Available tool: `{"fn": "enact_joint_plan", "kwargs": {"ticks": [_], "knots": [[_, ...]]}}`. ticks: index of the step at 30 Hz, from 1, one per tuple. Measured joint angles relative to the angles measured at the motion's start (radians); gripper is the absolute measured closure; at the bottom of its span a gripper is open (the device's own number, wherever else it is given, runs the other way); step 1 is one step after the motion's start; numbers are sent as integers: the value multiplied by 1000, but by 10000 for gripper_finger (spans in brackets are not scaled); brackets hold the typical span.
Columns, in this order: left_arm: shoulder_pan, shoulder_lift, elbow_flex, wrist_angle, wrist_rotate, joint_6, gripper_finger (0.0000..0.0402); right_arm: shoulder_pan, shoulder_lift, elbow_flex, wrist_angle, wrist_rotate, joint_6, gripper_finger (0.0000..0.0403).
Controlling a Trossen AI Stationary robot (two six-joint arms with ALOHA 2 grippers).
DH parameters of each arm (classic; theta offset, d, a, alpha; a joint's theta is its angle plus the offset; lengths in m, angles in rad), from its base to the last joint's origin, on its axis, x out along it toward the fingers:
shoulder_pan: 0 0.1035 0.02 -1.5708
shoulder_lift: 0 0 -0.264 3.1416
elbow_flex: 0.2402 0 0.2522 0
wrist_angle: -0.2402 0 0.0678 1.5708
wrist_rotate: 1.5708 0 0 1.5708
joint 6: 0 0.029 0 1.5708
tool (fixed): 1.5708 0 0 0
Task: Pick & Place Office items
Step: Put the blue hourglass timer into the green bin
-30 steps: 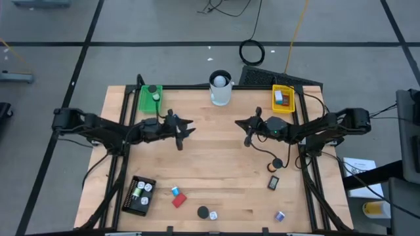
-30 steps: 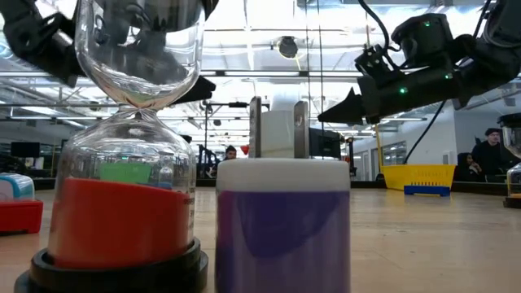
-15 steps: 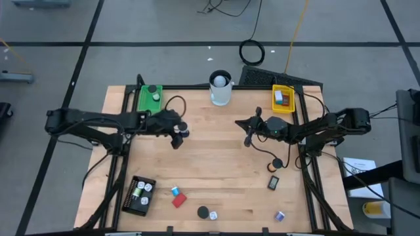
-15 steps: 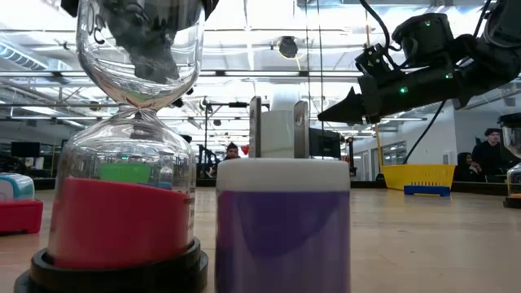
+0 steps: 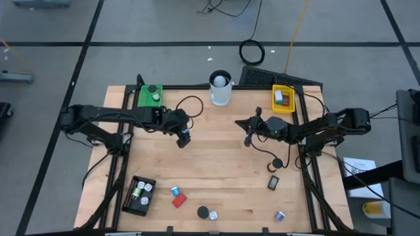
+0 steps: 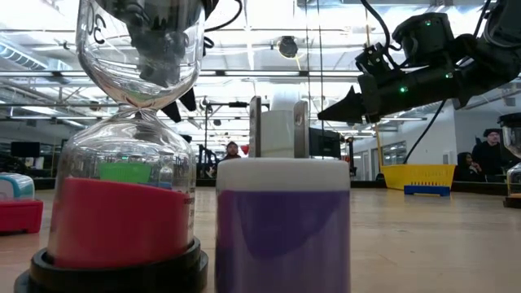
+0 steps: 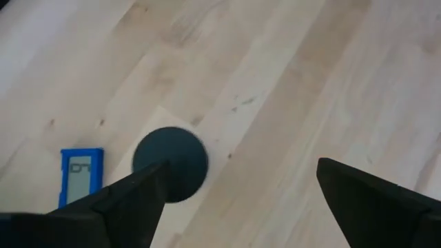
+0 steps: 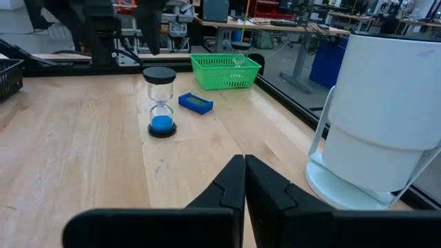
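Note:
My left gripper (image 5: 184, 136) hangs open over mid-table, fingers pointing down. Below it (image 7: 241, 169) a small blue-sand hourglass with a black round top (image 7: 170, 164) stands on its base (image 8: 162, 103), beside a flat blue-and-white piece (image 7: 81, 176). One fingertip overlaps the top in the left wrist view, but the right wrist view shows a gap. My right gripper (image 5: 248, 134) is shut and waits right of centre, above the table. More small items lie along the near edge: a blue piece (image 5: 175, 191), a red block (image 5: 179, 200) and a black cap (image 5: 203, 212).
A green tray (image 5: 150, 96), a tall white cup (image 5: 220, 88) and a yellow tray (image 5: 283, 98) line the far edge. A black tray (image 5: 139, 195) sits near left. A small dark device (image 5: 273, 183) and a purple piece (image 5: 279, 215) lie near right. A red hourglass (image 6: 130, 163) fills the left of the low view.
My left gripper has tipped from roughly level to pointing down and has shifted a little toward the table's near edge, ending over the blue hourglass. The left arm has stretched out farther over the table. The right arm has kept still.

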Motion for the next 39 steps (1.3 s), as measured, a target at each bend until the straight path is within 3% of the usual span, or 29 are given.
{"fn": "enact_joint_plan", "kwargs": {"ticks": [12,18,33,39], "knots": [[17,76,9,0,16,26,27,0,0,0,0,0,0,399],[21,95,8,-15,-78,52,27,0,0,0,0,0,0,399],[65,95,8,-35,-78,83,27,0,0,0,0,-1,0,399],[114,95,8,-34,-27,106,27,0,0,0,-1,-1,0,399]]}}
